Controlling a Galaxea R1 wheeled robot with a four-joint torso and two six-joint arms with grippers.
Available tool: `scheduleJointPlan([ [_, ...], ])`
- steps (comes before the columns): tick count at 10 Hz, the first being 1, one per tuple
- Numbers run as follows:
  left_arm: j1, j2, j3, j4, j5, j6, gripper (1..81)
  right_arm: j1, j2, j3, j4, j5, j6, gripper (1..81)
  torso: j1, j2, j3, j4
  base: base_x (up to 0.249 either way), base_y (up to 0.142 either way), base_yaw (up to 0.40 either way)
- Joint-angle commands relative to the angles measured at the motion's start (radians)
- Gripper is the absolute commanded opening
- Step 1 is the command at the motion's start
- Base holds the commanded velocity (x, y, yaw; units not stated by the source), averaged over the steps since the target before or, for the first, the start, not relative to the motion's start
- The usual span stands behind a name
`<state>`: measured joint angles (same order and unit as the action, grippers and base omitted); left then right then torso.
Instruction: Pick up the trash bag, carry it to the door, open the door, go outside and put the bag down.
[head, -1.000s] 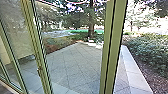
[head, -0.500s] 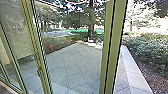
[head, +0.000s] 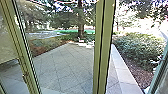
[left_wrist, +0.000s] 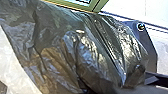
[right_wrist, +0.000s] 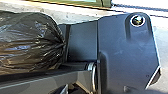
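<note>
Black plastic, glossy and creased, identifies the bag. Position: just beside my base plate. Long axis: from the gathered end, where the folds draw together next to the plate, out to the full body, which swells away from it. Nearer unit, in my judgement: my left gripper, as the bag shows large and close in the left wrist view.

Grip state: I cannot tell how far open my left gripper or right gripper is, nor whether either has hold of the bag.

Clearance, ahead of me: three green posts. The middle post stands between the left post and the right post. The glare is strong, so I would only guess which of them belongs to the door. Beyond lie the paving, the kerb, the hedge and a tree.

Caution: the bag's full body is the part most likely to foul a post. Align that long axis with the gap before advancing; thin plastic may snag or tear.
</note>
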<state>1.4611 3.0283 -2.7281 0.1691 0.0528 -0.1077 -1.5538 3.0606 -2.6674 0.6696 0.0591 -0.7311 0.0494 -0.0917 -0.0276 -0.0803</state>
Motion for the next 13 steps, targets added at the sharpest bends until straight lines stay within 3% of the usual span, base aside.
scheduleJointPlan([
  [1,-0.058,-0.003,0.004,0.007,0.048,0.003,1.0,0.045,0.016,0.012,-0.011,-0.074,-0.013,81.1,0.000,0.000,0.000,0.000,0.000,0.000,-0.282],
  [8,-0.058,-0.003,0.004,0.003,0.050,0.003,1.0,0.044,0.020,0.012,-0.011,-0.074,-0.018,81.1,0.000,0.000,0.000,0.000,0.000,0.000,-0.258],
  [13,-0.058,-0.003,0.004,0.000,0.048,0.003,1.0,0.045,0.022,0.006,-0.013,-0.074,-0.018,81.1,0.000,0.000,0.000,0.000,0.000,0.000,-0.025],
])
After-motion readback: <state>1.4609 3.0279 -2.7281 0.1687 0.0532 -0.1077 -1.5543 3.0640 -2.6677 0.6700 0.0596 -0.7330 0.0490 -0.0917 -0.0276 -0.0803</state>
